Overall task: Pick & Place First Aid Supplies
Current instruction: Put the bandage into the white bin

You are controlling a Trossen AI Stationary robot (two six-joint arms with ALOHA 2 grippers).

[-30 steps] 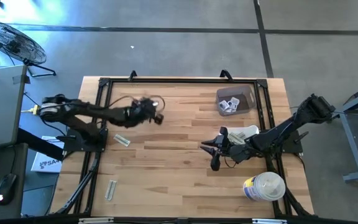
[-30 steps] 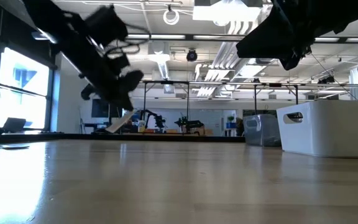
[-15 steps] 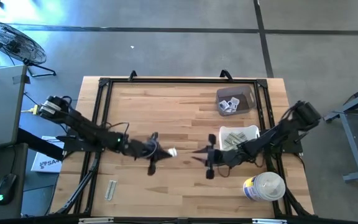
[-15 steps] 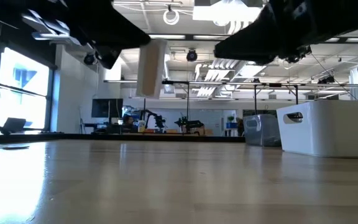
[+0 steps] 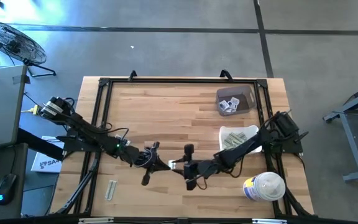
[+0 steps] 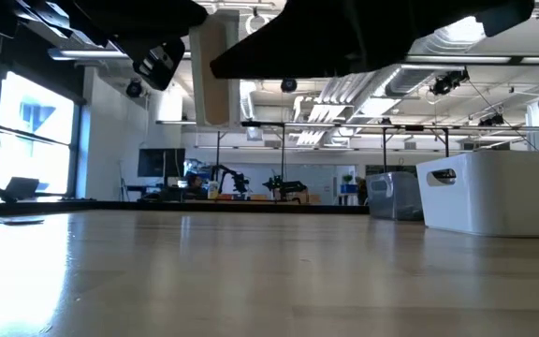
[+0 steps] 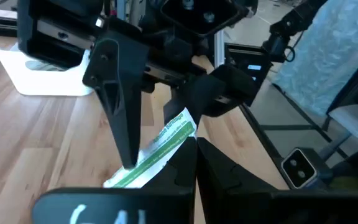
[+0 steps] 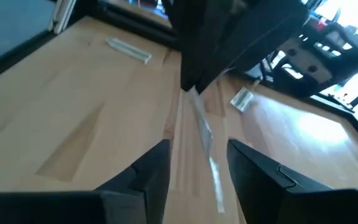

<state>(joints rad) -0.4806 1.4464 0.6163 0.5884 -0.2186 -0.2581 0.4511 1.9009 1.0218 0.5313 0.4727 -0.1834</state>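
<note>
Since the earlier frame the right gripper (image 5: pixel 189 166) had closed in, fingers spread around the strip wrapper (image 7: pixel 160 148) pinched by the left gripper (image 5: pixel 157 163); it should clamp before that releases.

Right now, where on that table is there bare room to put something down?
Bare wood lies left of the grey bin. It is crowded mid-front where the left hand and right hand meet over a strip packet, and beside the white tray and tub.

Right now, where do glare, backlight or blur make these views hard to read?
Low view: arms are black silhouettes against bright ceiling lights, and window glare washes the table. Right wrist view: the strip packet held between the pincers is smeared and soft. Left wrist view: the packet's green print is readable. High view: evenly lit.
</note>
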